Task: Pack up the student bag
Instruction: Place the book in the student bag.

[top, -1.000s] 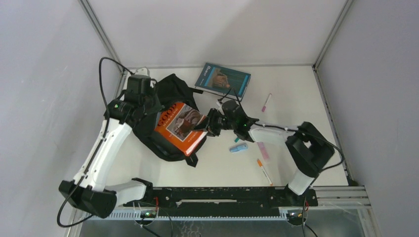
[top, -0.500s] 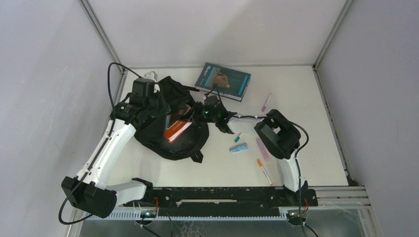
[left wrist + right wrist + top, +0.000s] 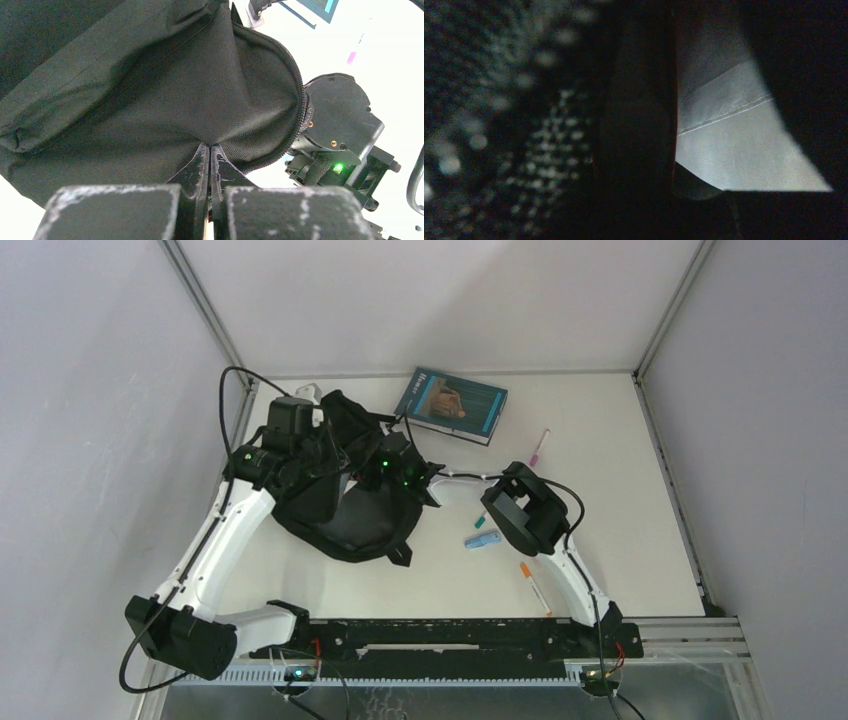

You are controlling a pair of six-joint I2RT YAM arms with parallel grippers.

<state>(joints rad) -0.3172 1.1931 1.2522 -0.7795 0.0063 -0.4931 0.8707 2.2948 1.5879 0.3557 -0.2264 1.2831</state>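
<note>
The left gripper is pinching the fabric rim of the bag, which is lying at the left of the table, and holding its mouth up. The right gripper is reaching inside (its fingers are hidden in darkness, so I cannot tell their state). Any pull-out is probably best kept straight and clear of the zip.

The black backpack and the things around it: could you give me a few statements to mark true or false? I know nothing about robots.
1. The left arm has its jaws shut on the fabric of the backpack. True.
2. The teal book is inside the backpack. False: it lies on the table, beyond the bag.
3. The right arm reaches its tip into the backpack's opening. True.
4. Every pen is already packed. False: an orange pen and a pink pen lie on the table.
</note>
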